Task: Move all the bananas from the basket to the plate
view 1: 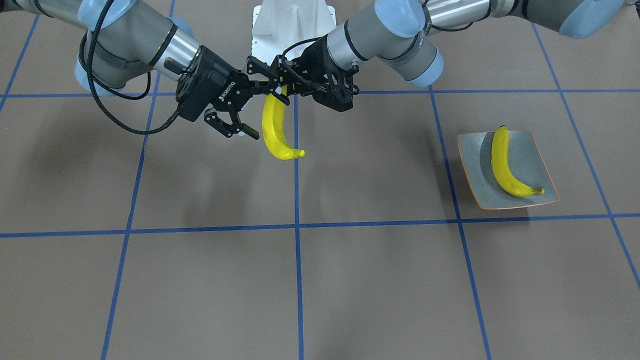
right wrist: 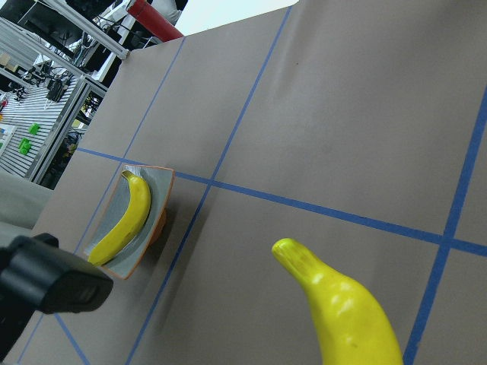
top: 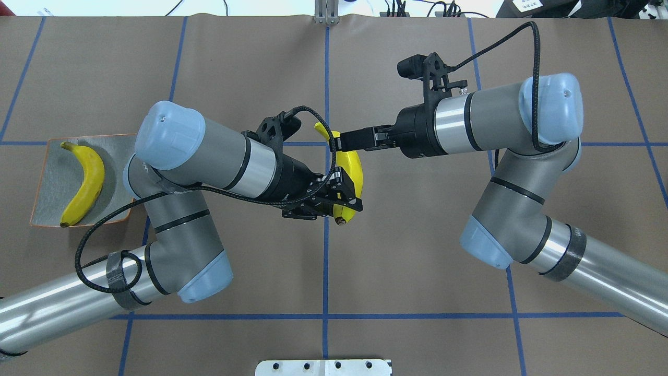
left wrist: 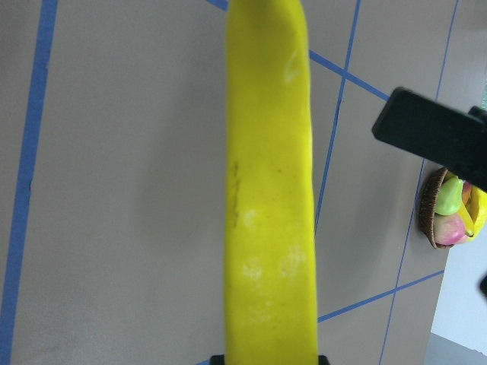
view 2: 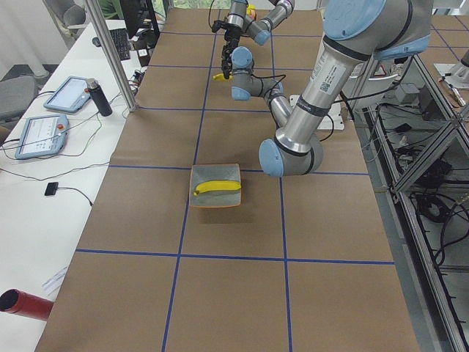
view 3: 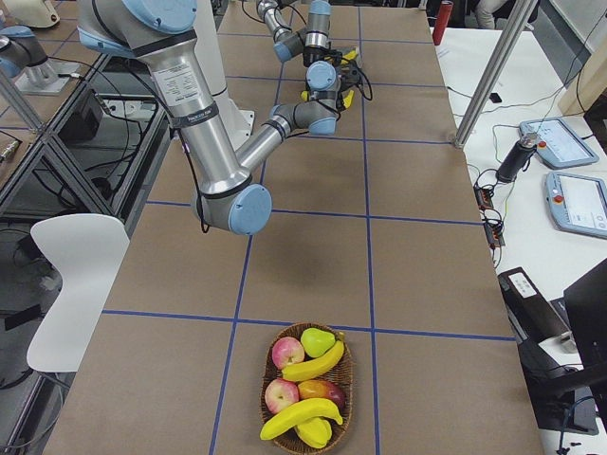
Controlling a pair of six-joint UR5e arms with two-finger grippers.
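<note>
One banana (view 1: 502, 162) lies slantwise on the plate (view 1: 534, 159). That is the only one I count as delivered. The held banana (view 1: 274, 131) is in the air above the table (view 1: 350, 280), well apart from the plate. Farther from the plate again is the basket (view 3: 344, 384). It holds two more bananas among other fruit, one (view 3: 315, 361) lying across the middle and one (view 3: 300, 415) toward the rim farthest from the plate. By my reckoning that makes one of four done, one on its way and two not yet picked.

My left gripper (top: 342, 201) is pinched tight on one end of the held banana, and the rest of the fruit juts free beyond it. My right gripper (top: 348, 141) is spread wide on the side of that banana away from the plate. One finger (view 1: 235, 127) stands clear of the peel. I cannot tell whether the other finger touches it, because the two grippers crowd together there.

I judge this to be a hand-over between my arms, with the banana's weight now on the left gripper, the one nearer the plate.
</note>
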